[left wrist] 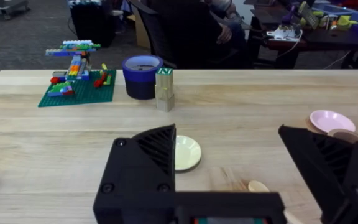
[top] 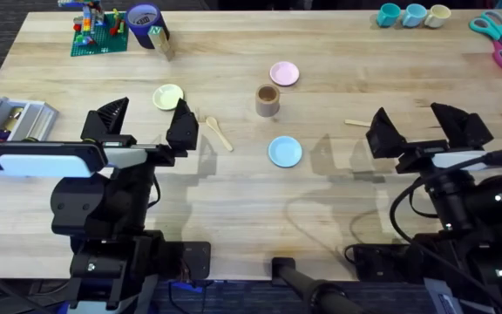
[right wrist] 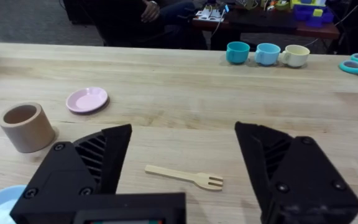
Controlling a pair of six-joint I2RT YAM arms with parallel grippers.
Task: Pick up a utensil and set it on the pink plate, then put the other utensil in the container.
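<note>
Pale wood runs under everything here, and I take my bearings from the small tan-brown cylindrical cup (top: pixel 267 100) standing upright near the middle of the wooden table (top: pixel 321 201).

My left gripper (top: pixel 148 122) hangs over the table well to the left of that cup, black fingers spread wide and holding nothing. The small pale wooden spoon with the oval bowl (top: pixel 217 132) lies flat just beyond my inner left finger, on the cup's side of it (in my left wrist view its bowl (left wrist: pixel 258 185) peeks out low between my fingers). The pale yellow-green plate (top: pixel 168 96) sits left of the cup, just ahead of this gripper.

My right gripper (top: pixel 418 124) hovers well to the right of the cup, also wide open and empty. The slim pale wooden fork (right wrist: pixel 184 176) lies flat on the table between its two fingers in my right wrist view; from overhead its handle end (top: pixel 356 122) shows to the cup's right, beside my inner right finger.

The small round pink plate (top: pixel 284 73) rests just behind the cup, slightly right, bare. The light blue plate (top: pixel 285 151) lies in front of the cup.
</note>
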